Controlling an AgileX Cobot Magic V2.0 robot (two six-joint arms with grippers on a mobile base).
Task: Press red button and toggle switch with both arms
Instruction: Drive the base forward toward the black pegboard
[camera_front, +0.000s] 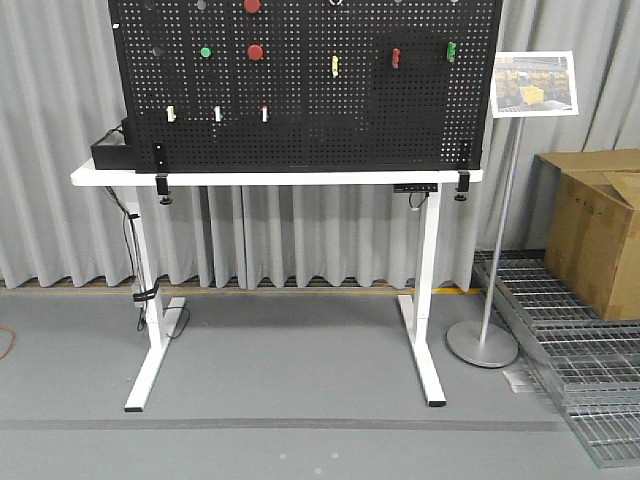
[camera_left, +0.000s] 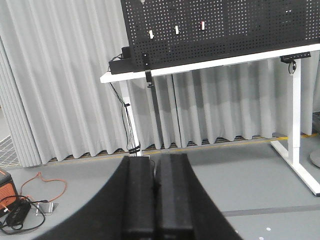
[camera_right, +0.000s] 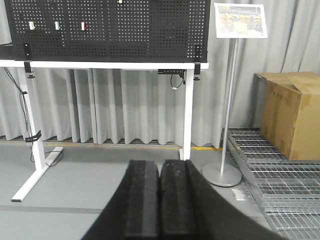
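A black pegboard (camera_front: 300, 120) stands on a white table (camera_front: 275, 177), far ahead. It carries two red discs. The upper one, the red button (camera_front: 252, 5), is cut by the frame's top edge and looks slightly larger than the lower disc (camera_front: 256, 51). A small white ring (camera_front: 335, 2) at the top edge may be the toggle switch; no lever shows. My left gripper (camera_left: 155, 161) and right gripper (camera_right: 160, 166) show only in their wrist views. Both are shut and empty, low above the floor and well short of the table.
On the board are a green button (camera_front: 205, 52), a pale yellow clip (camera_front: 335, 66) and three small switches in a row (camera_front: 217, 114). A sign stand (camera_front: 482, 344), a cardboard box (camera_front: 596, 230) and floor grating (camera_front: 580, 340) are on the right. Cables and an orange device (camera_left: 6, 192) lie left.
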